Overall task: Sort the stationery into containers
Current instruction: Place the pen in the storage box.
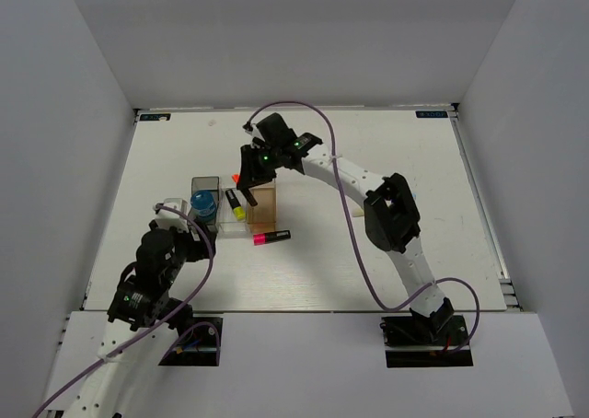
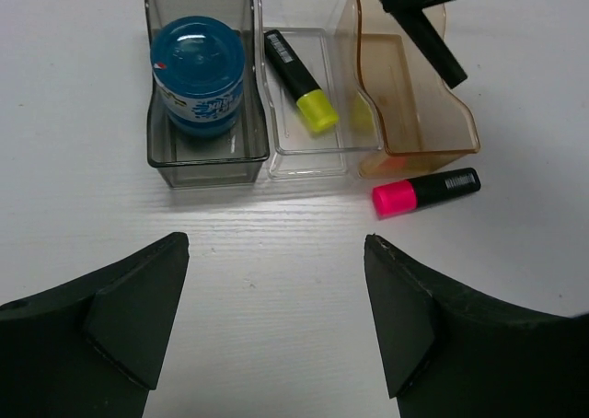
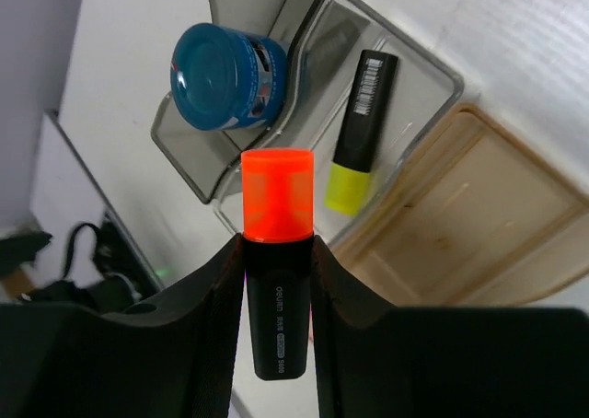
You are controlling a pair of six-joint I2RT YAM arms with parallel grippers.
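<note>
We start with the white table. The three joined bins sit at about nine o'clock from its middle in the top view. In the left wrist view they run left to right: the dark grey bin, the clear bin and the tan bin.

The left gripper hangs just short of the bins with its jaws spread wide and nothing between them. The right gripper hovers above the bins, at roughly twelve o'clock of the tan one. It is clenched on the black barrel of the orange-capped highlighter, with the cap standing clear of the fingertips.

The blue tub fills most of the dark grey bin. The yellow-capped highlighter lies slantwise in the clear bin. The pink-capped highlighter lies flat on the table, just beside the tan bin's near wall at six o'clock.

We judge the highlighters to be light, stiff and smooth-skinned, so a loose pinch could let one swivel or slide. The pink one looks best taken across the middle of its black barrel, square to its length and away from the cap joint. A drop would hardly harm it, though it might skid or roll away.
</note>
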